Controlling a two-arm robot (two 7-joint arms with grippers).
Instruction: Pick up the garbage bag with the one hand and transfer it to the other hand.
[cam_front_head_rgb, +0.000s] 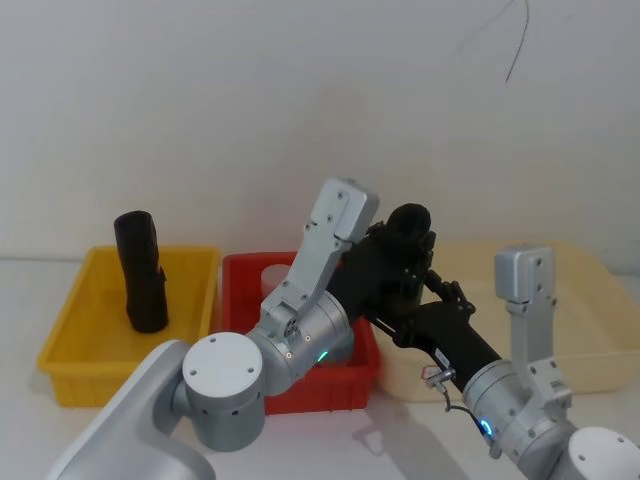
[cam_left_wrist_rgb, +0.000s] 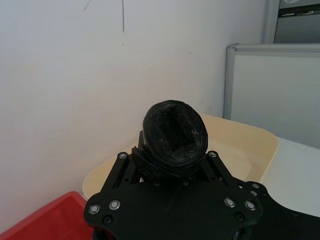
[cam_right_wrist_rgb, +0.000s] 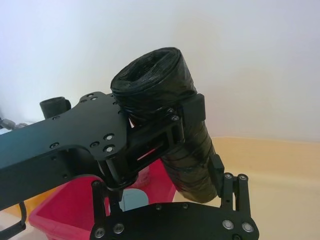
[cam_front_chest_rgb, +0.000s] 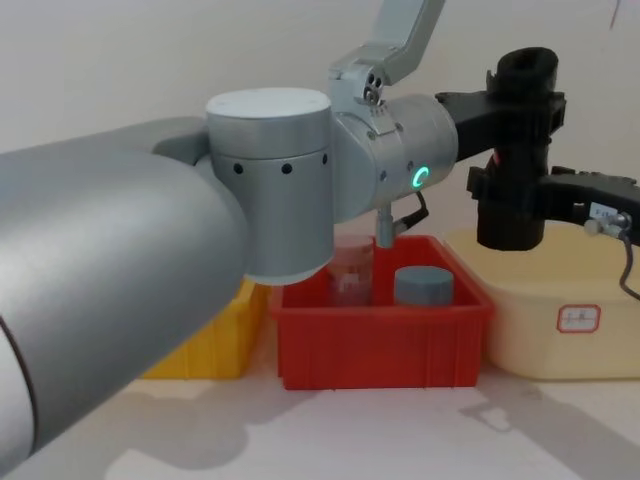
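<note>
Fingers of your left gripper (cam_front_chest_rgb: 522, 108) are clamped on the garbage bag (cam_front_chest_rgb: 520, 150) near its top in chest view. The right gripper (cam_front_chest_rgb: 512, 190) comes in from the right edge w/ its white label (cam_front_chest_rgb: 604, 211) and is open around the lower half. The roll stands upright in the air, above where the red bin (cam_front_chest_rgb: 380, 345) meets the cream bin (cam_front_chest_rgb: 530, 335). The left arm (cam_front_chest_rgb: 120, 270) hides most of the yellow bin (cam_front_chest_rgb: 205, 345). A clear jar (cam_front_chest_rgb: 352, 272) and a grey-lidded jar (cam_front_chest_rgb: 423, 286) sit in the red bin.

Head view: grippers and roll merge black on black, so you can't separate the fingers; only the roll's top end pokes out. A second black roll (cam_front_head_rgb: 140, 272) stands in the yellow bin.

L wrist view: you look end-on into the hollow core; the contact itself is hidden.

R wrist view: the left gripper wraps the upper roll. One right finger (cam_right_wrist_rgb: 216, 167) touches its side; the partner is hidden behind the left gripper.
</note>
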